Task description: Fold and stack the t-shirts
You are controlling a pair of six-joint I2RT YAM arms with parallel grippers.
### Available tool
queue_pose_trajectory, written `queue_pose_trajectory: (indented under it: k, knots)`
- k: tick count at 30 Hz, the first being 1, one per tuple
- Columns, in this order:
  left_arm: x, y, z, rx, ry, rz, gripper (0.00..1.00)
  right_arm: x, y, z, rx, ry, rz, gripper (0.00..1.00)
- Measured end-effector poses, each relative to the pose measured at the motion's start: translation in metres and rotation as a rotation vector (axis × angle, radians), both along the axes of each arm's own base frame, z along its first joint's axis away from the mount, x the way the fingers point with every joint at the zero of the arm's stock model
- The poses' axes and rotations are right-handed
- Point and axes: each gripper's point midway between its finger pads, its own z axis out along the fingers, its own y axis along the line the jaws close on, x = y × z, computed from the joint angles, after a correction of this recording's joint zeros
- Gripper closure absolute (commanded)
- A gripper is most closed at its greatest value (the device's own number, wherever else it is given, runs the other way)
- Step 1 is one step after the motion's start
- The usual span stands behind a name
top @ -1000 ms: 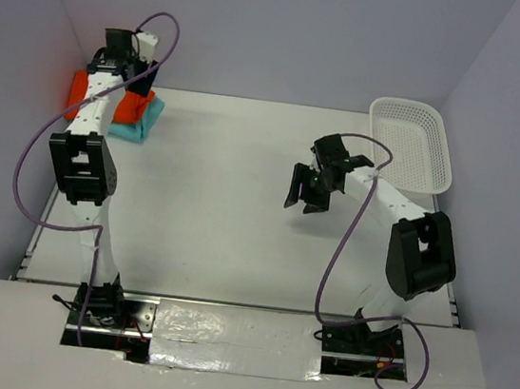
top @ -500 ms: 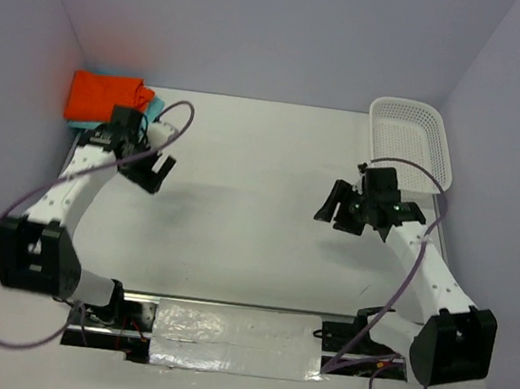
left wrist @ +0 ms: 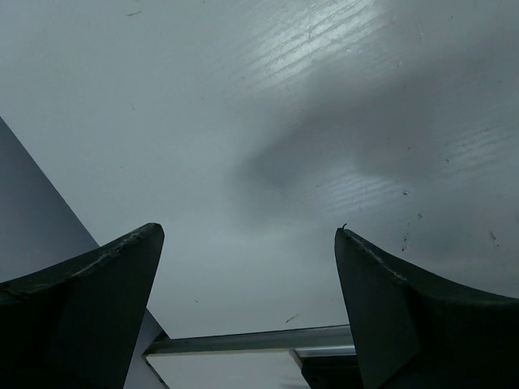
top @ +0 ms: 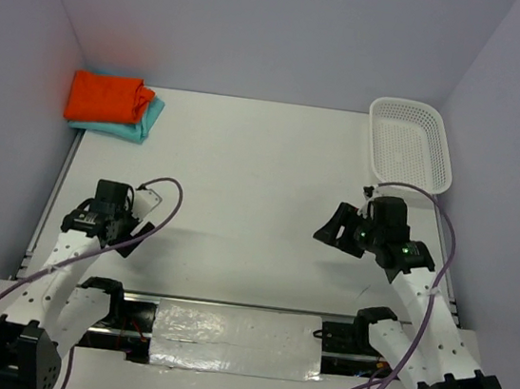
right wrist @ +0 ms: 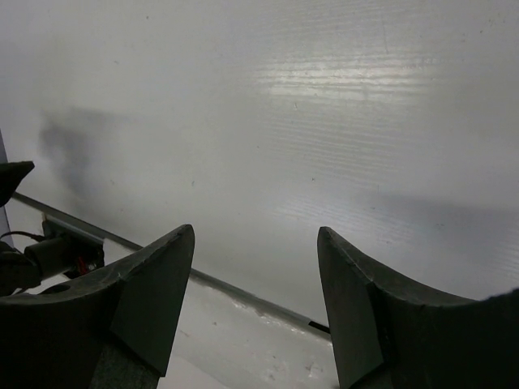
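Note:
A folded bright orange t-shirt (top: 106,97) lies on top of folded teal-aqua cloth (top: 143,123) in the table's far left corner. How many layers lie under the orange one I cannot tell. My left gripper (top: 106,232) hangs low at the near left, far from the stack, its jaws wide open (left wrist: 247,235) over bare table. Over the table's right half, my right gripper (top: 333,233) is open too (right wrist: 255,231), with nothing between its fingers. Neither wrist view shows any shirt.
A white plastic mesh basket (top: 435,150) stands at the far right, with nothing visible inside. Purple-grey walls close in the left, back and right. A metal rail (left wrist: 251,340) runs along the table's near edge, by the arm bases.
The left arm drew back from the shirt stack to the near left, and its jaws opened fully. The right arm moved only a little nearer and further right.

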Motion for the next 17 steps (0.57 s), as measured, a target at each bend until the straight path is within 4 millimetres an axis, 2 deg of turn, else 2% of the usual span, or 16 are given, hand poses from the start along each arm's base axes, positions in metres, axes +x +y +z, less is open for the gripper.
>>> queue_pose_trajectory:
  k: [5, 11, 16, 17]
  knots:
    - [-0.002, 0.002, 0.004, 0.01, -0.045, 0.009, 0.01, -0.007, -0.002, -0.003, 0.001, -0.016, -0.008, 0.3]
    - [0.001, 0.002, 0.013, 0.006, -0.104, 0.006, 0.01, -0.009, -0.008, 0.018, 0.005, -0.137, -0.033, 0.28]
    - [0.004, 0.002, 0.019, 0.005, -0.146, 0.007, 0.01, -0.01, -0.011, 0.028, 0.008, -0.189, -0.052, 0.28]
    - [0.005, 0.002, 0.02, 0.005, -0.149, 0.007, 0.01, -0.01, -0.011, 0.029, 0.01, -0.2, -0.058, 0.24]
